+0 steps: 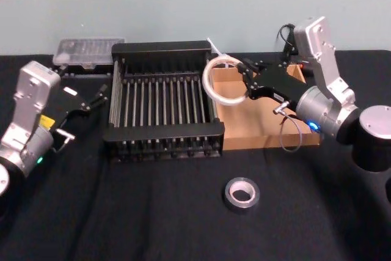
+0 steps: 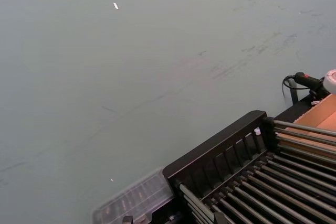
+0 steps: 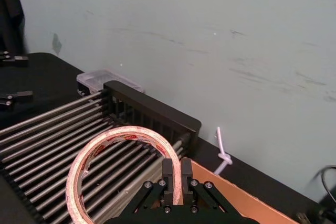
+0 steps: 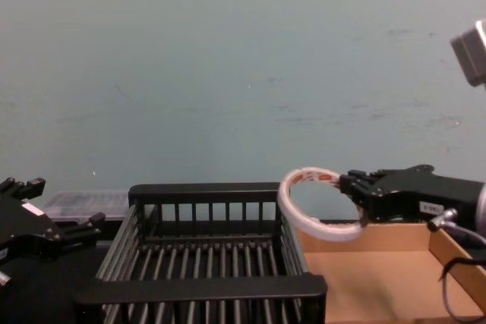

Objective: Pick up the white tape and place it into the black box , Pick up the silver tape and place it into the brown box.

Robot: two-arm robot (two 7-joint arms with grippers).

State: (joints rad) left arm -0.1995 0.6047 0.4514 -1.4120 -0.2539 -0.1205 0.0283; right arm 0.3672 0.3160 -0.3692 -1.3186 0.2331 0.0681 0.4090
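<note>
arms: silver-grey links, black joints | claws: black, screwed | right wrist: blue light, grey cable

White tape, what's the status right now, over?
Right gripper shut on white tape, held above the black box's right rim. Left gripper open, idle left of box. Silver tape on table. Nothing in the way.

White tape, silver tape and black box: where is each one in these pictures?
white tape (image 1: 215, 93), head view, on its ring's lower left band.
silver tape (image 1: 232, 197), head view, on its grey face.
black box (image 1: 160, 46), head view, on its far rim.
</note>
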